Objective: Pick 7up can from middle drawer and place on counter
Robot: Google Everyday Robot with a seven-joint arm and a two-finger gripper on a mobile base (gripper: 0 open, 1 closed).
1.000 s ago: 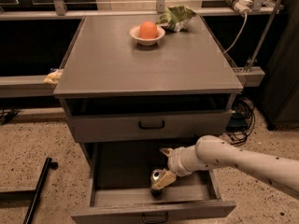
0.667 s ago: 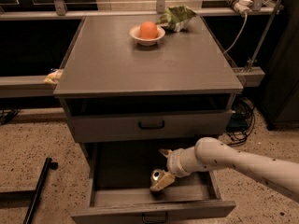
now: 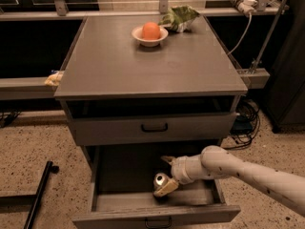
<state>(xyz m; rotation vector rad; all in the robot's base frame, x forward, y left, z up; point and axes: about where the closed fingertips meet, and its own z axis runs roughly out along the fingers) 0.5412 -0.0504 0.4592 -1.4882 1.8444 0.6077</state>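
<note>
My gripper (image 3: pixel 166 174) sat inside the middle drawer (image 3: pixel 157 214) at the 7up can (image 3: pixel 160 179) near the drawer's front, clenched or not I couldn't tell; next, I judged, I had to secure it and lift it to the counter (image 3: pixel 119 66).

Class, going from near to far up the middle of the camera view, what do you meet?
First the middle drawer, 7up can with the gripper at it, closed drawer, counter, bowl holding an orange.
</note>
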